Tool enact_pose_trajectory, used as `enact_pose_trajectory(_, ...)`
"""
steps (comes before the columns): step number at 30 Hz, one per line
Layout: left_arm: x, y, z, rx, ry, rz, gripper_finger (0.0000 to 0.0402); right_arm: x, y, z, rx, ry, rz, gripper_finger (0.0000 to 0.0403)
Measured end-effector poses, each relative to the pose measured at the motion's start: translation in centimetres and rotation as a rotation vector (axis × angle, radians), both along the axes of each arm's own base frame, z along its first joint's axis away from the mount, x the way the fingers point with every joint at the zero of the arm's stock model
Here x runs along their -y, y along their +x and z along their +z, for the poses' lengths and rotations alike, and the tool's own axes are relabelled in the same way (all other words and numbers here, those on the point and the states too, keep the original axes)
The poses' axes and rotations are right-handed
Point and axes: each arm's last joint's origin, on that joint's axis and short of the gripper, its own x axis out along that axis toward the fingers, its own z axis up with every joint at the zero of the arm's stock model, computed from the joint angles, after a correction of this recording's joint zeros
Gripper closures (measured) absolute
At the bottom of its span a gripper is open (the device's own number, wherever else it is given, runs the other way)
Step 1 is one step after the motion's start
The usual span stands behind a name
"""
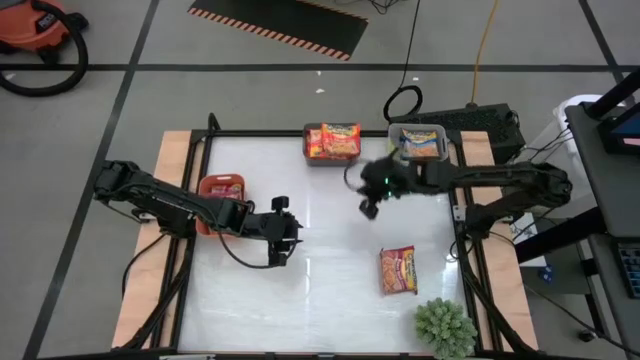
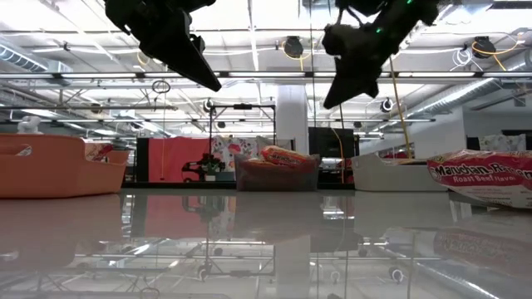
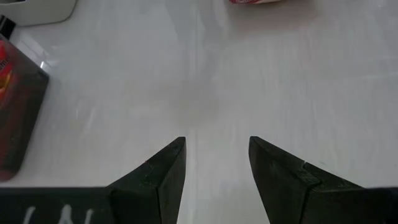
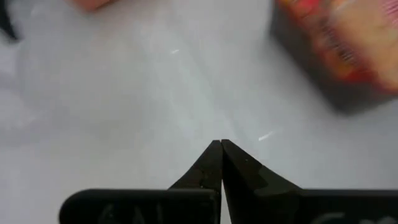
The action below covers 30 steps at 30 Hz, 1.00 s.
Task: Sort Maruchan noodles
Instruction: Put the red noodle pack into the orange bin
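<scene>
One Maruchan noodle packet (image 1: pixel 398 270), orange-yellow with red trim, lies flat on the white table toward its near right; the low view shows it at the right (image 2: pixel 486 176). More packets sit in the dark grey bin (image 1: pixel 333 142), the white bin (image 1: pixel 420 143) and the red bin (image 1: pixel 222 195). My left gripper (image 1: pixel 283 250) hovers open above the table's middle left (image 3: pixel 217 149). My right gripper (image 1: pixel 370 208) is shut and empty (image 4: pixel 221 146), raised above the table in front of the grey bin, far of the loose packet.
The grey bin (image 2: pixel 277 170) and white bin (image 2: pixel 391 172) stand along the far edge, and the red bin (image 2: pixel 50 164) at the left edge. A small green plant (image 1: pixel 445 328) sits at the near right corner. Bare tabletop lies between the two grippers.
</scene>
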Motion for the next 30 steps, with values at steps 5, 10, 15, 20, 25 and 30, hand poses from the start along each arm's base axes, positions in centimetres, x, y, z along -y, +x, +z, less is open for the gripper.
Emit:
enact_pose_trajectory(5,0.0,0.0,0.0,-0.002,0.009,-0.008,0.0220,-3.8,0.3,-0.1,-0.008,0.052,0.079,0.0403)
enact_pose_trajectory(10,0.0,-0.1,-0.1,-0.015,-0.003,0.005,0.0220,-6.7,0.2,-0.2,-0.014,0.108,0.120,0.0392)
enact_pose_trajectory(15,0.1,-0.1,-0.1,-0.015,-0.040,0.026,0.0220,-9.4,-0.7,-1.3,-0.119,0.139,0.049,0.0360)
enact_pose_trajectory(20,0.4,-0.2,-0.1,-0.005,-0.090,0.062,0.0220,-10.8,-1.7,-2.6,-0.246,0.188,-0.058,0.0331)
enact_pose_trajectory(25,1.6,-0.5,-0.1,-0.005,-0.128,0.058,0.0220,-11.3,-2.0,-3.8,-0.334,0.200,-0.131,0.0321)
enact_pose_trajectory(30,2.9,-0.8,-0.1,-0.010,-0.138,0.021,0.0220,-12.5,-2.0,-5.4,-0.344,0.300,-0.113,0.0321)
